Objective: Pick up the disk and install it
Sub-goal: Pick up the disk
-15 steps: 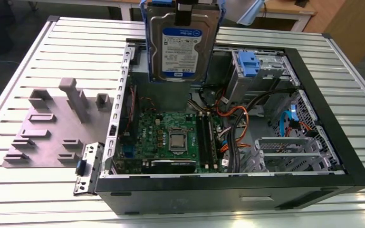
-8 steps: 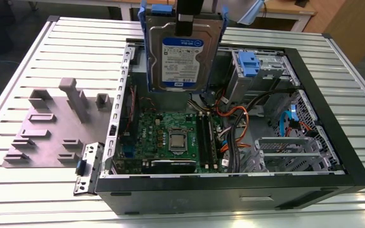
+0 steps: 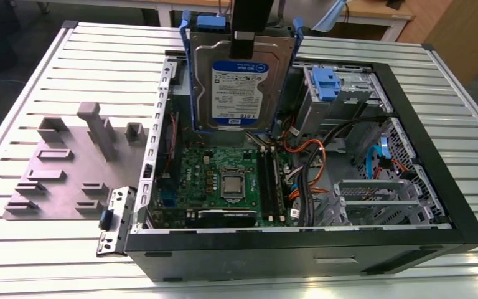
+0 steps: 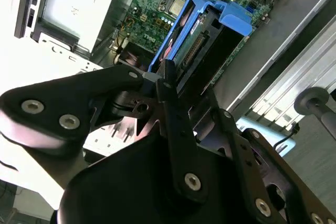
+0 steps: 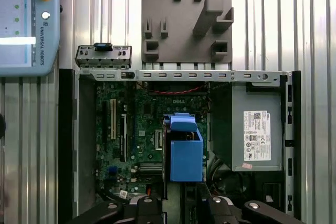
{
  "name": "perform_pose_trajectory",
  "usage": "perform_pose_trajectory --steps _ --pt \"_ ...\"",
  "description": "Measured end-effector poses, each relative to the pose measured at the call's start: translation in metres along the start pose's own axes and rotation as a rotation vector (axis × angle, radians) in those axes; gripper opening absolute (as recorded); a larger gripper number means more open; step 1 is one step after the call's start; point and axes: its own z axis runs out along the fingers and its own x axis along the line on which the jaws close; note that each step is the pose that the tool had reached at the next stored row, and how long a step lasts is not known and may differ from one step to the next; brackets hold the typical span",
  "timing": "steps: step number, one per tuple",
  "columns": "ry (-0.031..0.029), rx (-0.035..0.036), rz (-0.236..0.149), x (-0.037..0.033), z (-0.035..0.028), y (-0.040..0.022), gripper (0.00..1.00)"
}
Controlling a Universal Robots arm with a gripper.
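While the grey fixture plate (image 3: 65, 168) sits on the worktop (image 3: 23, 93) at the exterior view's left, the disk (image 3: 241, 87) is held up on end over the open case (image 3: 305, 246), long axis vertical, hung straight below the gripper (image 3: 241, 53). Fingers (image 3: 241, 42) are clamped narrow on its top edge. Drive bay (image 3: 362, 88) is seen further right, apart.

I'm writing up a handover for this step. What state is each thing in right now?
disk: upright, held by its top edge over the open case.
gripper: shut on the disk.
computer case: lying on its side, side panel off, board exposed.
blue clip: sitting in the metal cage inside the case.
grey fixture plate: flat on the table, beside the case.
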Motion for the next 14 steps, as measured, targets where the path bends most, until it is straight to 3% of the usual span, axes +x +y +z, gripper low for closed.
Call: perform_pose_trajectory --steps 11,14 --pt "0.0001 0.0 0.0 0.0003 -0.0001 -0.0001 0.35" --pt "0.0001 -0.0001 0.0 0.0002 -0.0001 -0.0037 0.35"
